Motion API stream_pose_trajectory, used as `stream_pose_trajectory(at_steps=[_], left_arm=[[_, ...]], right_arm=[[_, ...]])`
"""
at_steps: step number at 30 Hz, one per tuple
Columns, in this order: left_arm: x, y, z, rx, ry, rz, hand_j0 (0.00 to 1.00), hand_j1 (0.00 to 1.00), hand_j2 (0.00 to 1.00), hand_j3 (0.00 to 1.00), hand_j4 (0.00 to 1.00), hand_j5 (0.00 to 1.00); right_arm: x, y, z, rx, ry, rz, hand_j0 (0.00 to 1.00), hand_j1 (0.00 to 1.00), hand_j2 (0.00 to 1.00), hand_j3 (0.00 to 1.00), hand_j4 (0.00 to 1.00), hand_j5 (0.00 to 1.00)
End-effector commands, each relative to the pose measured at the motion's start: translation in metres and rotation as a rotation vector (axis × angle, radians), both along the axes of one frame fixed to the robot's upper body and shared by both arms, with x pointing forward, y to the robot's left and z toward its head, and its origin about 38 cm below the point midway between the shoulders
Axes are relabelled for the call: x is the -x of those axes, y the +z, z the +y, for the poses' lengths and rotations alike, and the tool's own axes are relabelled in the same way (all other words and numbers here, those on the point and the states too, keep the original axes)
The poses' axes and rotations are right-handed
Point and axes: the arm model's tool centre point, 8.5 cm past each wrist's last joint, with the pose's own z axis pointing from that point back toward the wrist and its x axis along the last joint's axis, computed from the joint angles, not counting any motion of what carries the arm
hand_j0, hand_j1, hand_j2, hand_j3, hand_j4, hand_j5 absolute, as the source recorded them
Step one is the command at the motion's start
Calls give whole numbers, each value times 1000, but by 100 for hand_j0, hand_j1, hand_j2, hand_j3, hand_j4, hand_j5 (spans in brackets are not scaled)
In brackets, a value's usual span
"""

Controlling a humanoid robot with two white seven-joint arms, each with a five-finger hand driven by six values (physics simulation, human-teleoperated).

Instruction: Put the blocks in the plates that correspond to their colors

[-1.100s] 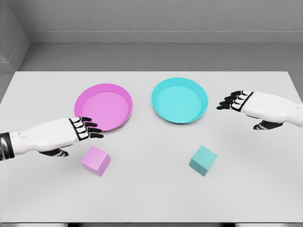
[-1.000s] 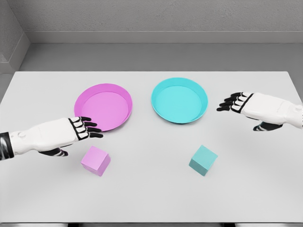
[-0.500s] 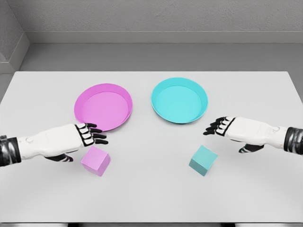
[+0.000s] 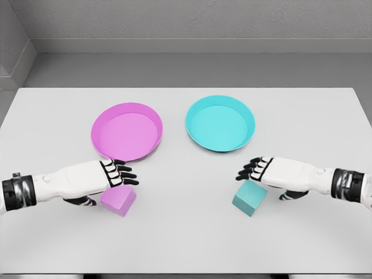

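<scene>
Two plates, two blocks and two hands show on the white surface (image 4: 186, 244). The pink plate (image 4: 127, 131) and the cyan plate (image 4: 220, 123) sit side by side toward the far edge, apart from each other, both with nothing in them. The pink block (image 4: 118, 201) lies nearer the front edge on the left, in front of the pink plate; the cyan block (image 4: 250, 197) lies nearer the front edge on the right, in front of the cyan plate, turned so a corner faces forward. Each block is a small plain cube matching its plate's colour, with a lighter top face and darker sides. Compared with half a second ago, both hands have come inward and down toward the blocks: the left hand (image 4: 107, 176) now sits right over the far left corner of the pink block, partly hiding its top, and the right hand (image 4: 270, 171) has moved from beside the cyan plate to just above the far edge of the cyan block. Both hands have their black fingers spread and loose, holding nothing, and whether either touches its block cannot be told. Plates and blocks lie where they did before
</scene>
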Motion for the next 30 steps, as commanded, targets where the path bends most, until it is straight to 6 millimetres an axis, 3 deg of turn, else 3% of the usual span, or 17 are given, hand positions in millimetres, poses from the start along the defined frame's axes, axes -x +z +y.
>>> stream_pose_trajectory(at_steps=[1,21,30], left_arm=[[0,-1,0,5,3,7,100,100,100,100,100,100],[5,-12,-2,1,-4,39,100,100,100,100,100,100],[7,-21,1,-12,5,63,100,100,100,100,100,100]], right_arm=[[1,3,4,-4,11,-1,100,100,100,100,100,100],[7,-11,32,-15,54,18,100,100,100,100,100,100],[11,-22,32,5,57,41,100,100,100,100,100,100]])
